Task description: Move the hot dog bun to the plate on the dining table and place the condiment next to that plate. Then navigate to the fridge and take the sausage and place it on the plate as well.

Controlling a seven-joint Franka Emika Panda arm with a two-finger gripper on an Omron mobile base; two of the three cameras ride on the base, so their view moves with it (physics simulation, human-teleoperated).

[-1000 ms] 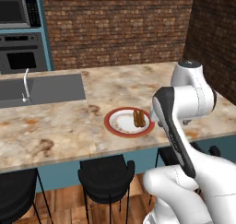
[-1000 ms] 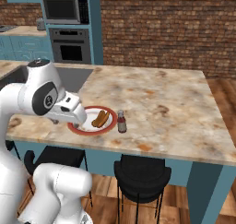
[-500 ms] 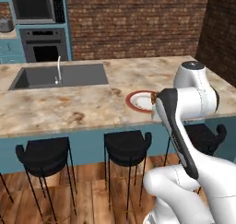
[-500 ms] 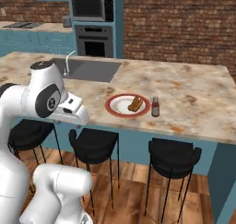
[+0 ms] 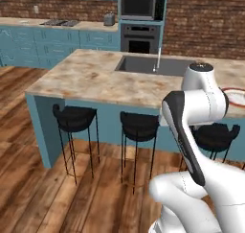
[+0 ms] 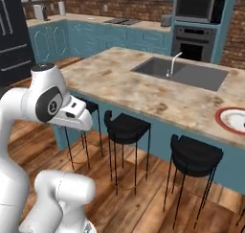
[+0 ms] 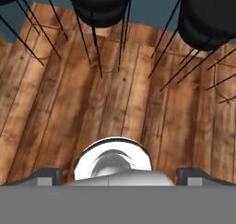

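Fingers [image 7: 118, 176] spread wide, empty, aimed down at wood floor [image 7: 115, 103] btwn black stools [image 7: 99, 4]. Red-rimmed plate [image 6: 233, 120] on marbled bench [image 6: 124, 81], right of sink [image 6: 184, 73].

No legible text, labels; views perhaps too coarse.

Base views across dining table [image 5: 91, 76]; hand view floorward.

A long dining table [image 5: 95, 78] with a sink [image 6: 184, 74] and faucet [image 6: 173, 63] blocks the way ahead. Three black stools [image 6: 125, 127] crowd its near side. Open wooden floor [image 5: 28, 145] lies to the left, toward a black fridge [image 6: 12, 33].
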